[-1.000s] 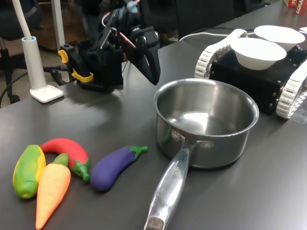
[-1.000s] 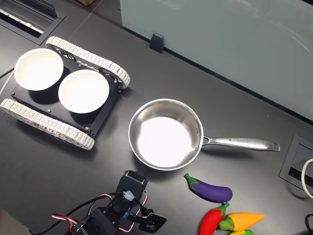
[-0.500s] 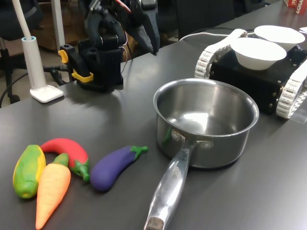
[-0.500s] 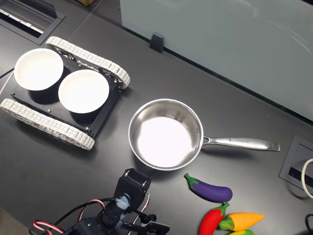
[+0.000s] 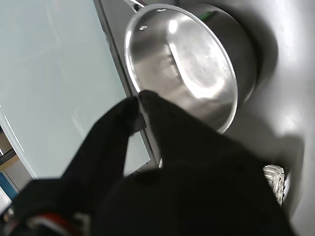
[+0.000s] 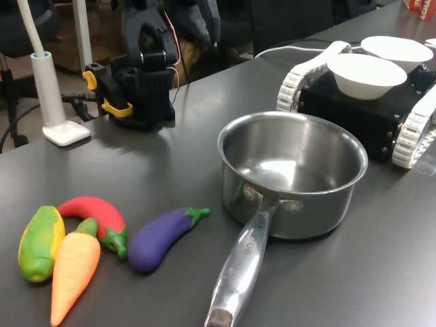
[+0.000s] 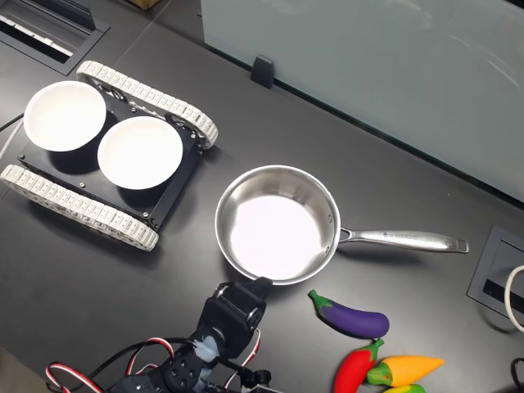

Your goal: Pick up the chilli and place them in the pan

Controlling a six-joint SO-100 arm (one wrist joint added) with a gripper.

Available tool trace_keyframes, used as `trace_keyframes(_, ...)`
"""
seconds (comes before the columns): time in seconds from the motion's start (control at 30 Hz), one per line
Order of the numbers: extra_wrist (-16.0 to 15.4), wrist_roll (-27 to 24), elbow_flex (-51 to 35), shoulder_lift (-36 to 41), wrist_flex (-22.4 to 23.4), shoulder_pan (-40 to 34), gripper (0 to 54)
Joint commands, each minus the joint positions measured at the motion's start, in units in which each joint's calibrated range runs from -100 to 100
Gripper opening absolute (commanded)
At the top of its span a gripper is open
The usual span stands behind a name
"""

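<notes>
The red chilli with its green stem cap lies on the dark table, at the first exterior view's left, among other toy vegetables; the second exterior view shows the chilli at the bottom edge. The steel pan stands empty mid-table, its long handle toward the camera. In the second exterior view my gripper hangs just at the pan's near rim. In the wrist view the black gripper is shut and empty, pointing at the pan. The first exterior view cuts my gripper off at its top edge.
A purple eggplant, an orange carrot and a yellow-green vegetable lie around the chilli. Two white bowls sit on a black tracked vehicle. The arm's base and a white lamp foot stand behind.
The arm has risen and reached forward: in the first exterior view the gripper climbed to the top edge, in the second exterior view its tip moved up to the pan's rim.
</notes>
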State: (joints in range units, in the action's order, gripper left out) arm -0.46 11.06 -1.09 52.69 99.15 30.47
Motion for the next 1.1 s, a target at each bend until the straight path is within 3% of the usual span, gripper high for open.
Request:
trace_keyframes(0.0, -0.80, 0.49, -7.23, -2.21, 0.51, 2.21, 0.8)
trace_keyframes(0.73, -0.89, 1.76, -18.68, -14.44, -0.69, 14.25, 1.9)
trace_keyframes(1.07, -5.34, 2.78, -20.86, -20.77, -2.22, 26.64, 2.2)
